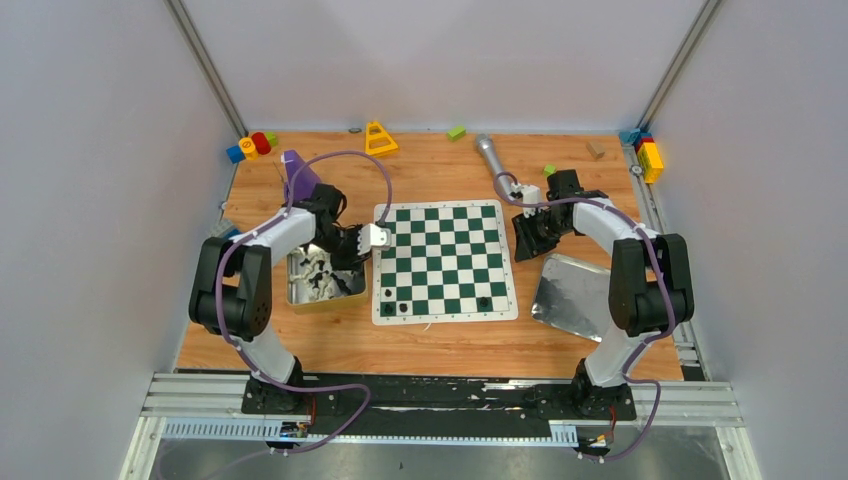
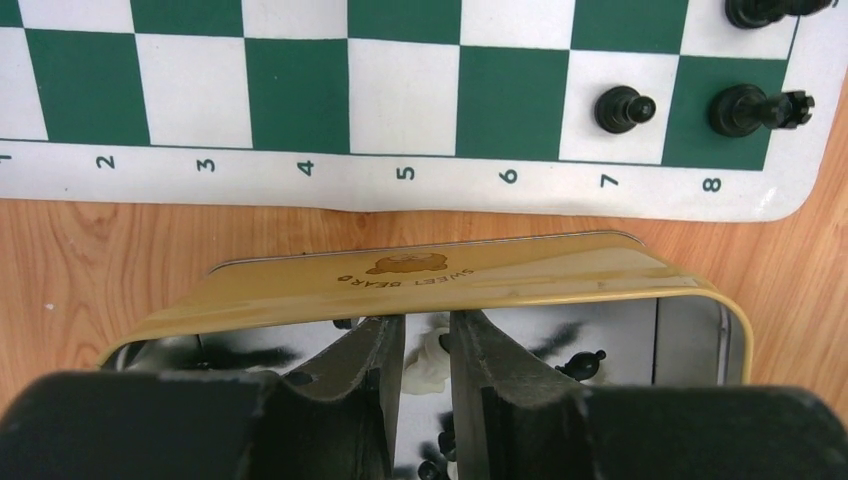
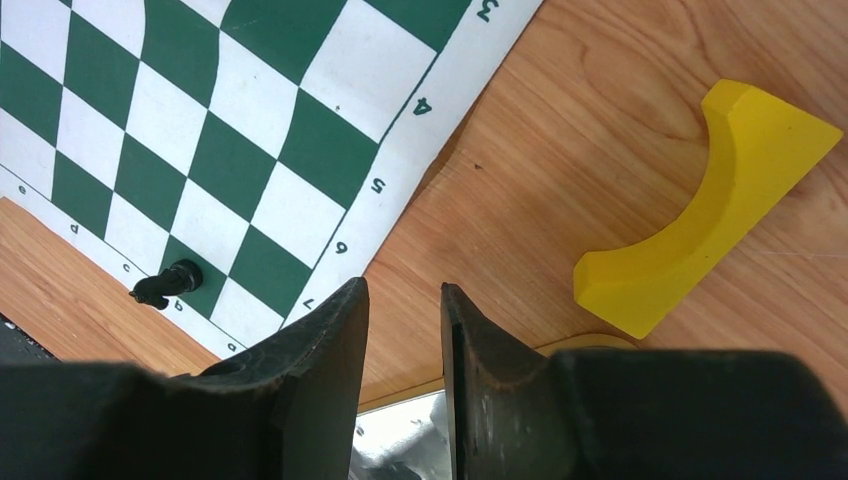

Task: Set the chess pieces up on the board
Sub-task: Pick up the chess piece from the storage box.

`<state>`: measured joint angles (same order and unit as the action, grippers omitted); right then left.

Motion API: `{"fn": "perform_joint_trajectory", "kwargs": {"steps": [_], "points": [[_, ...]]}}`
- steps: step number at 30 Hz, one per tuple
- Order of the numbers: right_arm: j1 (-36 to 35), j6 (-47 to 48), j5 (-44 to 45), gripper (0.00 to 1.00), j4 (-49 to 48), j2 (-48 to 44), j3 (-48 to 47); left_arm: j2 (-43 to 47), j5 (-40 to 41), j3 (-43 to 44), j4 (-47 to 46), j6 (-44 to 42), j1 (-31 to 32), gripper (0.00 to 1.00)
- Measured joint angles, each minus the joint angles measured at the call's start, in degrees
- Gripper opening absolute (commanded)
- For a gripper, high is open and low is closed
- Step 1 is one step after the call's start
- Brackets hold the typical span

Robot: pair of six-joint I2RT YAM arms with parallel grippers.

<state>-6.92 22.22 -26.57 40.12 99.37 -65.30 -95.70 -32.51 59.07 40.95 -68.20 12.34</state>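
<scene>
At the left, a gold tin (image 1: 325, 303) just beside the board (image 1: 445, 255) holds a jumble of black and cream chess pieces (image 1: 318, 275). The left gripper (image 2: 428, 330) hangs over it, jaws slightly apart; a cream piece (image 2: 428, 362) shows in the gap, though whether it is gripped I cannot tell. Three black pieces (image 1: 404, 294) stand along the board's near edge. The right gripper (image 3: 405, 300), narrowly parted and holding nothing, hovers off the board's right edge, near a shiny metal tray (image 1: 570, 290).

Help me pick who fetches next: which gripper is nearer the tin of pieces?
Left. The left gripper hangs over the tin; the right gripper is across the board.
</scene>
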Motion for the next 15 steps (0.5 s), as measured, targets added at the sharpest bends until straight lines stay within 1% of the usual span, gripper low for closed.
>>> {"fn": "perform_joint_trajectory", "kwargs": {"steps": [8,15], "points": [[0.0,0.2,0.1,0.33,0.0,0.1,0.0,-1.5,0.1,1.0,-0.6,4.2,1.0,0.28],[0.0,0.4,0.3,0.33,0.1,0.9,0.0,-2.4,0.2,1.6,-1.9,7.9,1.0,0.18]]}}
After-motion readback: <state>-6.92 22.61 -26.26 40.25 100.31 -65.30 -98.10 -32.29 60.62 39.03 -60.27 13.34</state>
